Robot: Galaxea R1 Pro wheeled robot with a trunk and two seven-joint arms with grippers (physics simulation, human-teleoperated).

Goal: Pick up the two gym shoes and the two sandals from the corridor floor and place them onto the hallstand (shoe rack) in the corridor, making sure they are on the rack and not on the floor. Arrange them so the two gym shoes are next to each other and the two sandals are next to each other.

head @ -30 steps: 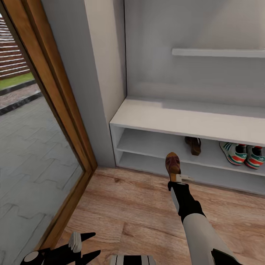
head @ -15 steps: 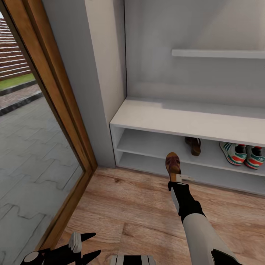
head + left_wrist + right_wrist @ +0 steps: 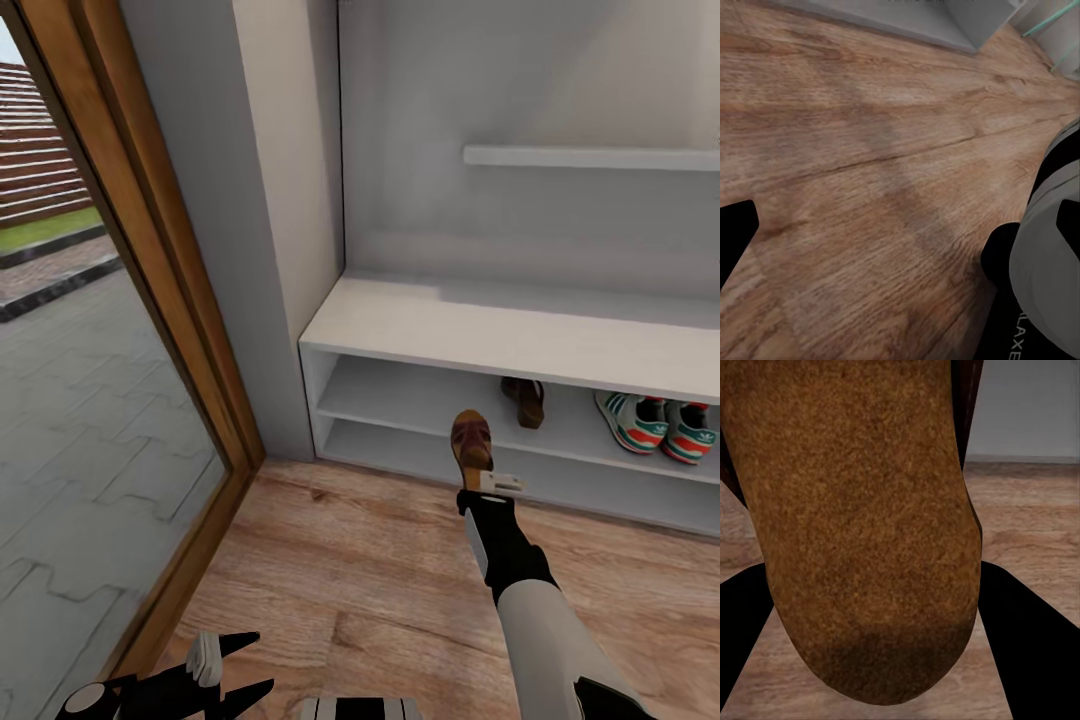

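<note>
My right gripper (image 3: 480,478) is shut on a dark brown sandal (image 3: 470,442), held above the corridor floor (image 3: 380,590) just in front of the hallstand's (image 3: 450,330) lower shelf slots. In the right wrist view the sandal's tan insole (image 3: 862,525) spreads between my dark fingers (image 3: 1020,637). The other sandal (image 3: 526,398) lies on the upper shelf slot. To its right, the two gym shoes (image 3: 660,425) sit side by side on that same shelf. My left gripper (image 3: 235,665) hangs open low over the floor at the lower left.
A wood-framed glass door (image 3: 130,330) runs down the left, showing paving outside. A grey wall panel (image 3: 270,200) stands between the door and the hallstand. A floating shelf (image 3: 590,158) hangs above the bench top. Bare floor planks (image 3: 870,150) lie under my left wrist.
The head view has shifted slightly, so the hallstand sits a little lower in the picture. The right gripper still holds the sandal in nearly the same place. The left arm has not moved.
</note>
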